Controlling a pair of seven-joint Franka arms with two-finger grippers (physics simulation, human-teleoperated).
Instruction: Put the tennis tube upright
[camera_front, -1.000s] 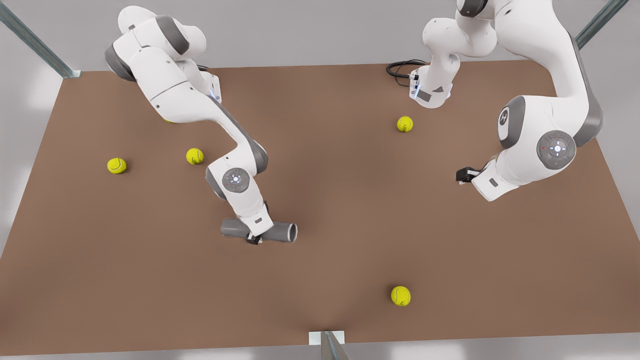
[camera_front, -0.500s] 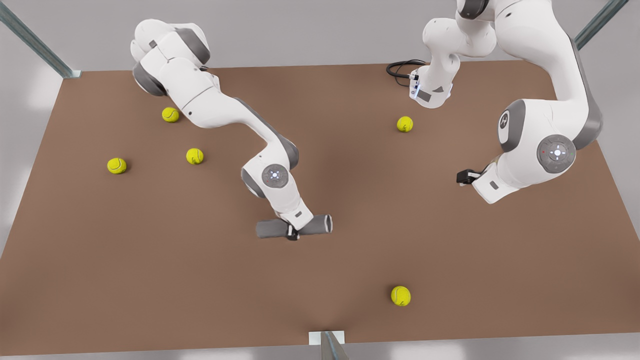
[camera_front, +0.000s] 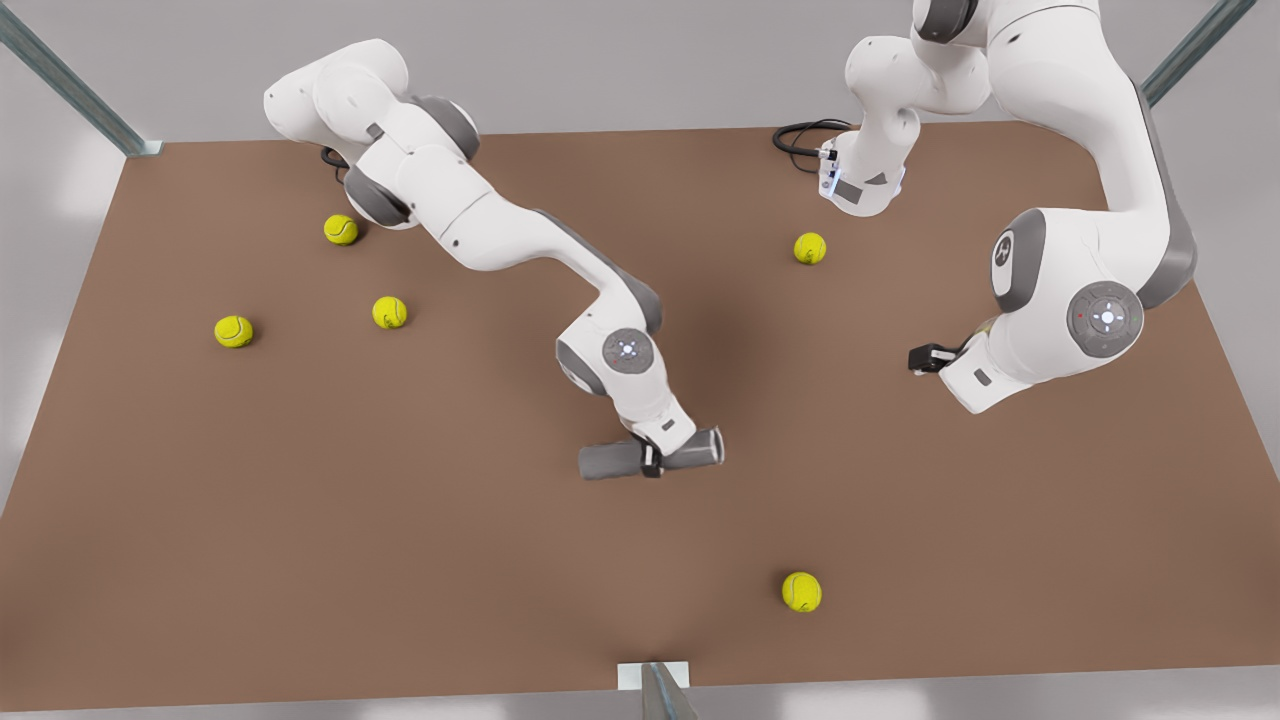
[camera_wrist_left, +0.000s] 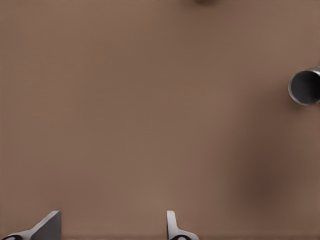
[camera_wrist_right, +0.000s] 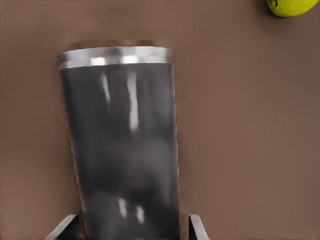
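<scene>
Front view, against a second ago: what differs?
The right gripper (camera_front: 650, 461) has carried the tennis tube (camera_front: 652, 458) from left of centre towards the middle of the frame, its arm stretched out further. A ball (camera_front: 340, 229) in the upper left, covered by the arm then, now shows. The left gripper (camera_front: 925, 357) at mid-right has barely shifted.

How does the tube lie?
On its side, long axis running left to right, the right end a little higher. Its hollow end (camera_wrist_left: 305, 86) faces the left wrist camera.

And the grips?
In the right wrist view the right gripper (camera_wrist_right: 132, 225) is clamped across the tube (camera_wrist_right: 122, 145). The left gripper (camera_wrist_left: 110, 227) has its fingers spread wide over bare table (camera_wrist_left: 150, 125), holding nothing.

What lies around?
Four more balls: mid-left (camera_front: 233, 331), beside it (camera_front: 389, 312), upper right (camera_front: 809, 248), lower right (camera_front: 801, 591). All are well apart from the tube, and nothing lies near it
</scene>
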